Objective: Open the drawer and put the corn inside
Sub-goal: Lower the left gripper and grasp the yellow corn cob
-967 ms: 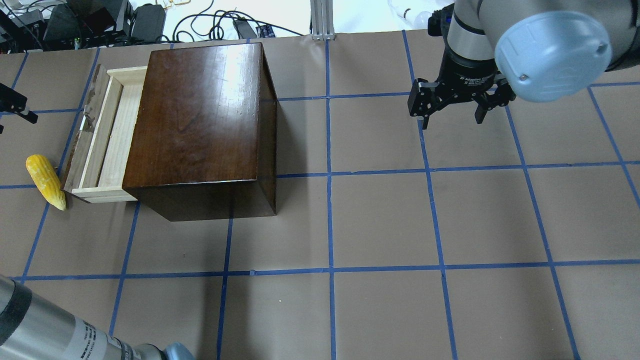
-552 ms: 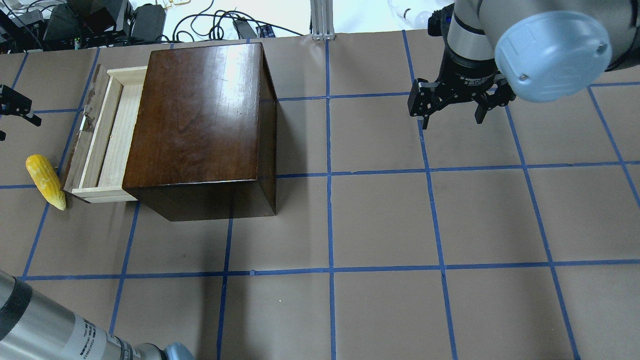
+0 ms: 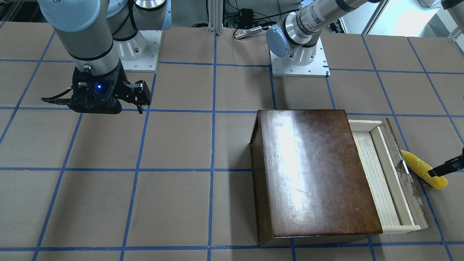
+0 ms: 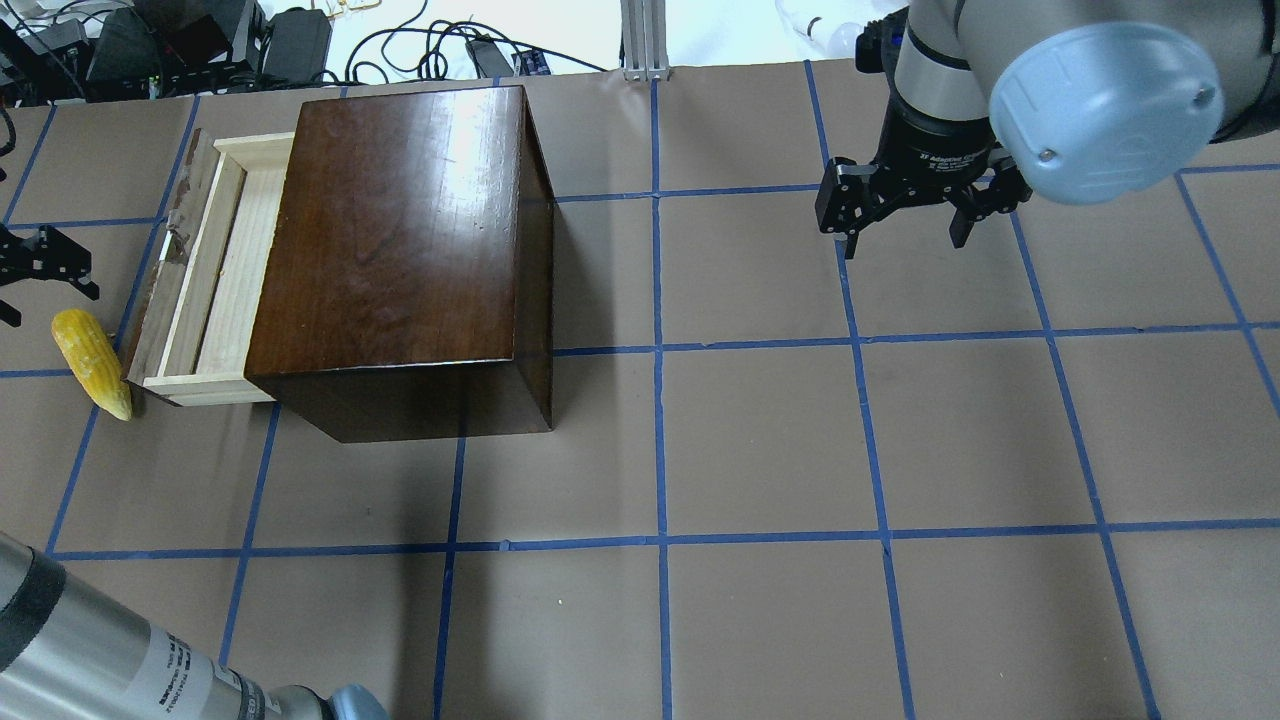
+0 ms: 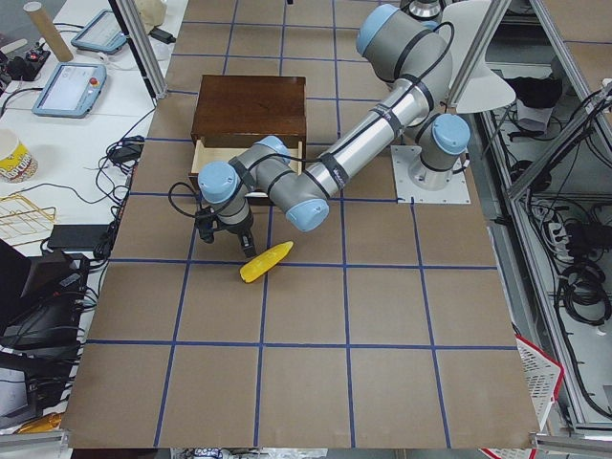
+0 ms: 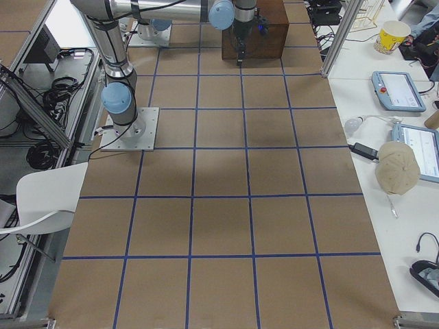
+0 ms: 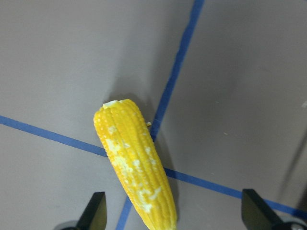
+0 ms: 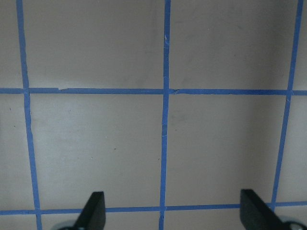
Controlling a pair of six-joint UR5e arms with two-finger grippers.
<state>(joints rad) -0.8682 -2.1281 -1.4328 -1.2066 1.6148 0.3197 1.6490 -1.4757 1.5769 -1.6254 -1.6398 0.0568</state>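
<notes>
Left pincer [image 7: 175, 215] spread wide, fingers [image 7: 97, 213] well apart, pinching nothing, held above the table [image 7: 53, 57]. Right under it, the corn [image 7: 132, 158]: flat on the table, lying over a crossing of blue tape lines [image 7: 180, 52]. Seen from the wrist, tapered end between the two fingertips and closer to one of them, blunt end pointing away. No contact between fingers and cob to be made out. Seen from overhead, the same pincer [image 4: 45, 265] only partly in frame, just beside the cob's blunt end.

Just past the corn, on the side away from the pincer, the drawer [image 4: 215, 290]: pulled partway out of its dark brown box [image 4: 390, 230], pale wood inside, worn darker front panel [image 4: 160, 290] facing the cob. Corn [image 4: 92, 362] outside the drawer, close along that panel, pointed tip near the panel's corner.

Beyond the box, well apart from all of this, the right pincer [image 4: 905, 225]: likewise spread, fingers [image 8: 96, 211] wide, clasping nothing, hanging over bare table [image 8: 96, 143] crossed by blue tape.
</notes>
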